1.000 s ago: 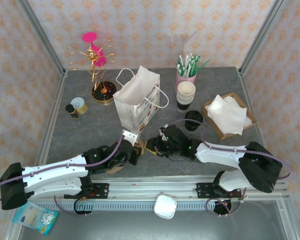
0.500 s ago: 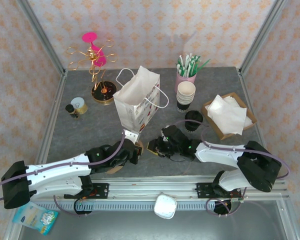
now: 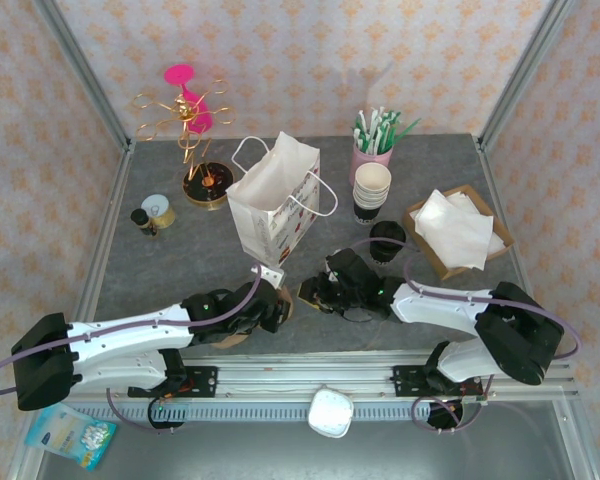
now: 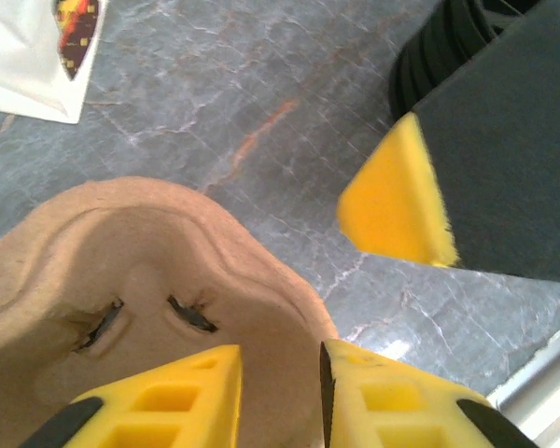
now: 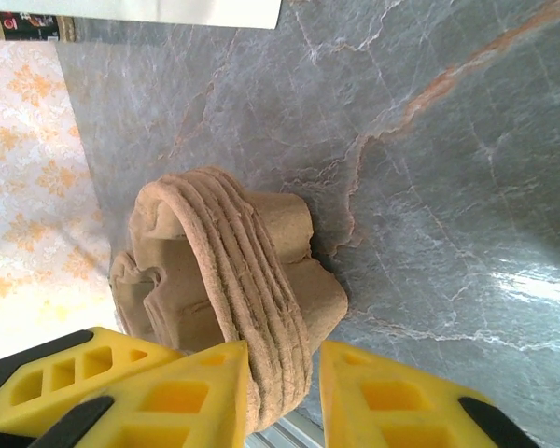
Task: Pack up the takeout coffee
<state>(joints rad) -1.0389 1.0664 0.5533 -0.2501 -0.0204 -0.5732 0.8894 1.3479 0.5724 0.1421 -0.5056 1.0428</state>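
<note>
The takeout coffee is out of view. A stack of brown pulp cup carriers point(image 3: 298, 298) lies on the grey table near the front edge, between my two grippers. My left gripper point(image 4: 280, 359) hovers over a carrier point(image 4: 149, 252), jaws apart, with nothing pinched between them. My right gripper point(image 5: 285, 359) hovers beside the carrier stack point(image 5: 233, 252), part open, with nothing between its fingers. In the top view the left gripper point(image 3: 277, 308) and the right gripper point(image 3: 315, 295) almost meet. One yellow fingertip point(image 4: 392, 201) of the right gripper shows in the left wrist view.
A white paper bag point(image 3: 275, 200) stands open behind the grippers. Right of it are stacked lidless cups point(image 3: 372, 188), a pile of black lids point(image 3: 387, 238), a pink straw cup point(image 3: 373, 150) and a napkin box point(image 3: 458, 230). A gold stand point(image 3: 190, 115) and a tin point(image 3: 160, 210) sit at back left.
My left gripper has opened and its arm has shifted a little to the right. The right gripper has stayed beside the carrier stack.
</note>
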